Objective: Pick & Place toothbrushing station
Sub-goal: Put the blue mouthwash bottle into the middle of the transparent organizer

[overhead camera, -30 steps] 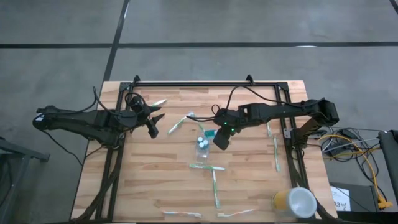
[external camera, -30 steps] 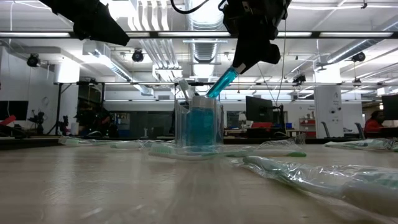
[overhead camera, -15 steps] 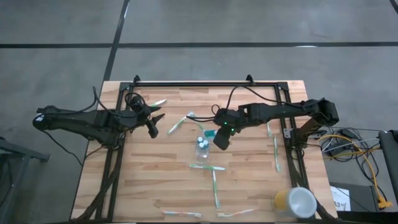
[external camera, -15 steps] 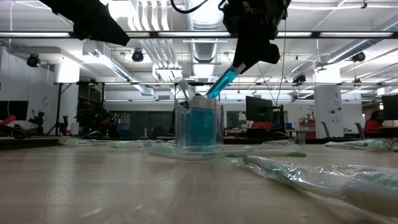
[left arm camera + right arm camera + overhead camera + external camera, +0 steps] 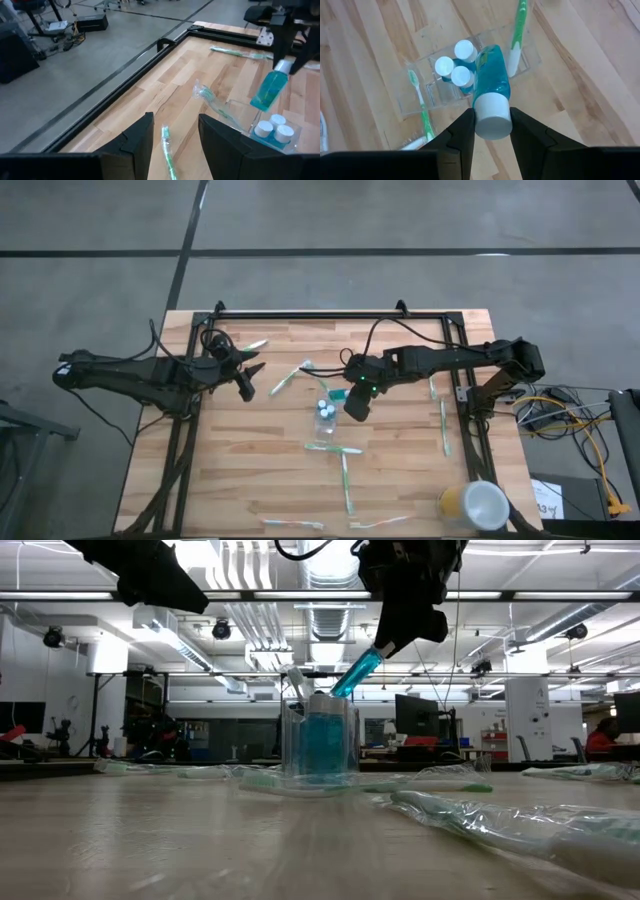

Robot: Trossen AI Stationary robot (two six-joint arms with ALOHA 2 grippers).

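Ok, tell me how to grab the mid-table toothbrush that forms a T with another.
Grip the toothbrush mid-handle from straight above, fingers closing across it: it lies flat, thin, bare table either side. The right gripper holds a blue bottle over the clear cup; the left gripper waits open.

1. The right arm reaches in from the right side toward the middle of the worktop, bent at the elbow, its wrist angled downward.
2. The right tool [image 5: 354, 402] hangs above the worktop, fingers [image 5: 462, 134] pressed against something held between them.
3. The left arm reaches in from the left side, held high above the worktop.
4. The left tool [image 5: 247, 376] has its fingers [image 5: 138, 139] spread, gripping nothing.
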